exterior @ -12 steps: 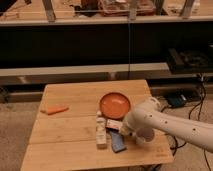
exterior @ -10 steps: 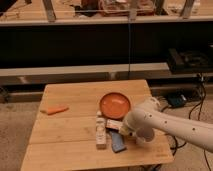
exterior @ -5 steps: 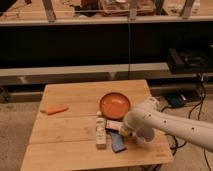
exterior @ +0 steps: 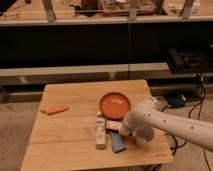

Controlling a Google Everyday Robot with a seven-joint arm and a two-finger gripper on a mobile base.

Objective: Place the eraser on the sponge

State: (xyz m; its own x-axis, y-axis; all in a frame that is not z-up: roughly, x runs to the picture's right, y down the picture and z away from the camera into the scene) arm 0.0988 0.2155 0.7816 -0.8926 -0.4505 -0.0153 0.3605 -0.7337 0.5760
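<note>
A small tan eraser (exterior: pixel 113 125) lies at the tip of my gripper (exterior: pixel 123 131), just above the far end of the dark blue sponge (exterior: pixel 118 142). The sponge lies flat near the table's front edge, partly under my white arm (exterior: pixel 165 122), which reaches in from the right. I cannot tell whether the eraser rests on the sponge or is held just over it.
A white oblong bottle (exterior: pixel 101 133) lies right beside the sponge on its left. An orange plate (exterior: pixel 114 105) sits behind the gripper. An orange carrot-like piece (exterior: pixel 55 110) lies at the left of the wooden table (exterior: pixel 70 150). Dark shelving stands behind.
</note>
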